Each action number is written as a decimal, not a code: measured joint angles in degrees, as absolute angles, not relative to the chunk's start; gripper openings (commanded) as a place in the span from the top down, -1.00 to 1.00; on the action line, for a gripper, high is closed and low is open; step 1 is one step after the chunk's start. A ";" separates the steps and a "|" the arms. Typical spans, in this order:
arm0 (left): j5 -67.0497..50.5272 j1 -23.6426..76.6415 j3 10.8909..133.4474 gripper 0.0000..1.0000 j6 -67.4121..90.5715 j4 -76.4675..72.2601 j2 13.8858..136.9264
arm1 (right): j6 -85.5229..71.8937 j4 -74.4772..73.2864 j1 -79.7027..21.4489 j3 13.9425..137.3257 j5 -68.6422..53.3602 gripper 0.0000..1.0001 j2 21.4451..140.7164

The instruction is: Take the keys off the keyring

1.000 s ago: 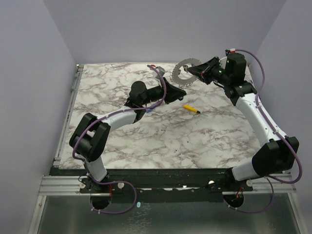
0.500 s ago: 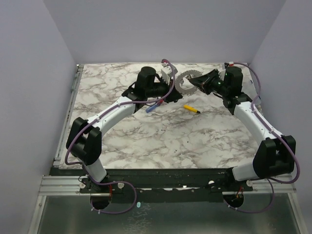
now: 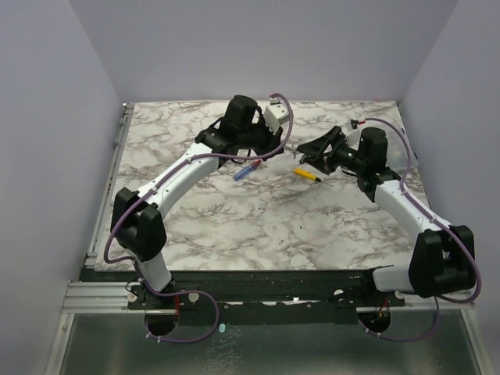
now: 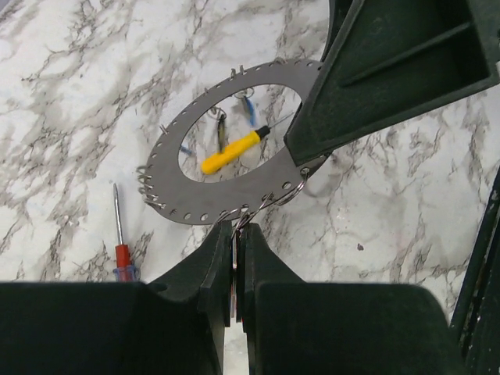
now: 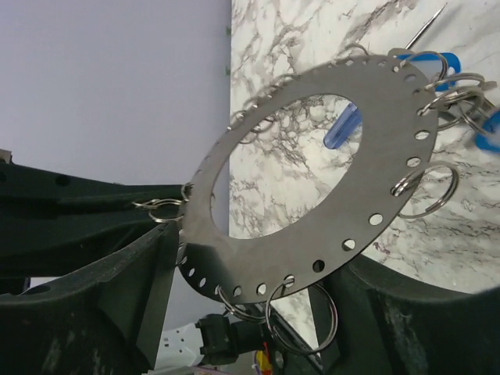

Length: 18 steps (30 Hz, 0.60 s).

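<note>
The keyring, a grey flat disc with a wide hole and a perforated rim, hangs tilted above the table. My left gripper is shut on thin metal split rings at the disc's near rim. My right gripper is open, its fingers on either side of the keyring rim. Blue-headed keys hang from rings on the far rim. In the top view the right gripper faces the left arm, and the disc is almost hidden between them.
A yellow-and-black stick lies on the marble table below the grippers and shows through the disc's hole. A red-and-blue screwdriver lies to its left. Purple walls enclose the table on three sides.
The right arm brought the keyring from the back towards the middle, then opened its jaws. The left wrist turned beside the disc, staying shut.
</note>
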<state>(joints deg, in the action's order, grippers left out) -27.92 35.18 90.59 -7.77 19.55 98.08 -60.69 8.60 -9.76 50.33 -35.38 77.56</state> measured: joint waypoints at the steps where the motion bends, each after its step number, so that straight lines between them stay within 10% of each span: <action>1: -27.75 35.38 91.00 1.00 -8.97 20.84 98.45 | -59.83 8.58 -9.63 49.98 -36.01 -0.51 77.25; 8: -27.31 36.12 94.15 1.00 -15.00 28.58 99.57 | -50.46 6.52 -9.17 48.01 -43.31 -0.80 74.22; 18: -26.20 38.61 105.12 1.00 -24.80 44.47 104.20 | -38.89 4.67 -4.36 45.89 -62.65 -0.72 72.42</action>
